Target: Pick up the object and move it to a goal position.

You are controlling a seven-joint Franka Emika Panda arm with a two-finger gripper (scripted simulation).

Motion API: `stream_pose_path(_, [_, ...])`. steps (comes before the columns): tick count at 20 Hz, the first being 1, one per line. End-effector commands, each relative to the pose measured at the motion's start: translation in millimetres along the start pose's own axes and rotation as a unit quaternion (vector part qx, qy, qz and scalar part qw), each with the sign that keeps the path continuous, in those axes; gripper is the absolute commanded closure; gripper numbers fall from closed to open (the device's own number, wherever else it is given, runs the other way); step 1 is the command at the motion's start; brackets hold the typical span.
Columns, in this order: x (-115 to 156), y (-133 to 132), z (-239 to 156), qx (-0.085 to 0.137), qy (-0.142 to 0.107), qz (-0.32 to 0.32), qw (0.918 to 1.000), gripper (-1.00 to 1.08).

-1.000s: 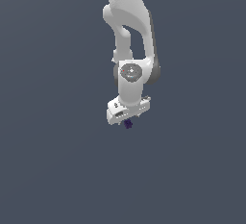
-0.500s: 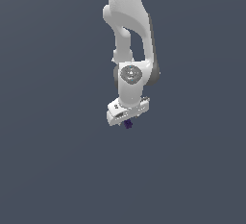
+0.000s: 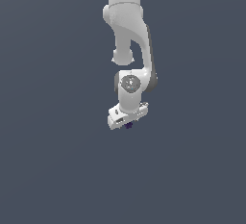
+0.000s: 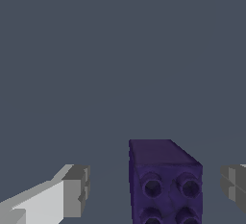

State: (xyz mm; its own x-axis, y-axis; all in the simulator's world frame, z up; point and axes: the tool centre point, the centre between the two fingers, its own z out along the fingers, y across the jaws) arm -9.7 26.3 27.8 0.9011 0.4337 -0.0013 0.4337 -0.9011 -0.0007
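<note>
Purple block sits between the open fingers

The end effector [image 4: 153,192] hangs spread, both fingers [image 4: 76,192] clear of the object [image 4: 165,182]; outside, the object [image 3: 128,125] peeks beneath the white arm [image 3: 129,31].

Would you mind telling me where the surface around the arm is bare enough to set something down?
Bare grey surface lies on every side of the white gripper. The only crowded spot is beneath it, where the dark purple studded block sits between the open fingers, apparently untouched.
</note>
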Motion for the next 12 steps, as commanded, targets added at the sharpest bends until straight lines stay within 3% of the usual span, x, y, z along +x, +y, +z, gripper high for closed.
stream_pose_path(1, [0.7,0.6,5.0,0.000,0.001,0.000,1.0000,-0.92])
stream_pose_path(3, [1.1,0.7,5.9,0.000,0.001,0.000,1.0000,-0.92])
stream_pose_path(4, [1.1,0.7,5.9,0.000,0.001,0.000,1.0000,1.08])
stream_pose_path(12, [1.1,0.7,5.9,0.000,0.001,0.000,1.0000,1.08])
